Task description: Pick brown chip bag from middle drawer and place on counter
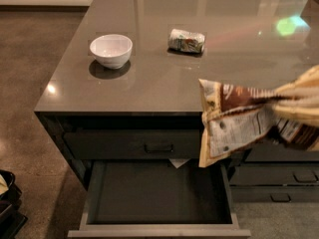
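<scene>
The brown chip bag (234, 123) hangs in the air, crumpled, its white printed panel facing me. It overlaps the front right edge of the counter (149, 86) and sits above the right side of the middle drawer (159, 230). My gripper (280, 103) reaches in from the right edge, with its cream fingers (301, 91) shut on the bag's right end. The drawer is pulled fully out, and its dark inside holds only a small pale scrap at the back.
A white bowl (110, 50) and a small white-green can (186, 40) lie on the counter. The top drawer with a bar handle (158, 147) is shut above the open one. Narrower drawers (279, 176) stand to the right. A dark object (7, 198) sits on the floor at lower left.
</scene>
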{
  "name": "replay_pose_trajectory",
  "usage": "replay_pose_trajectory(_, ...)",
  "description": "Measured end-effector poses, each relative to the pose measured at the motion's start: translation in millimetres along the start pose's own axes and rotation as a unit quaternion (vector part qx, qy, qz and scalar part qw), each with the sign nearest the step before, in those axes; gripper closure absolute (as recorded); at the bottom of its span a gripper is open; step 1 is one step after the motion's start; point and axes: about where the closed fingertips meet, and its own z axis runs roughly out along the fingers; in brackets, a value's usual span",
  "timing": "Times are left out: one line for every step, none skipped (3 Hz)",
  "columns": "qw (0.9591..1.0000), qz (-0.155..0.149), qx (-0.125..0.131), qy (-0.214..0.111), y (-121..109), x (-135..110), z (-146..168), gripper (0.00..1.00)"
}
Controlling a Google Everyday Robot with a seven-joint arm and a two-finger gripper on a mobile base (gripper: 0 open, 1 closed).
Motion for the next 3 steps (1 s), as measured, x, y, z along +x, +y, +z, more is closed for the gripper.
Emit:
replay_pose_trajectory(0.9979, -0.062, 0.018, 0.003, -22, -60, -22, 1.0)
replay_pose_trajectory(0.9972, -0.072, -0.004, -0.022, -53, -71, -5, 1.0)
replay_pose_trajectory(0.9954, -0.054, -0.037, -0.07, -91, -69, 31, 1.0)
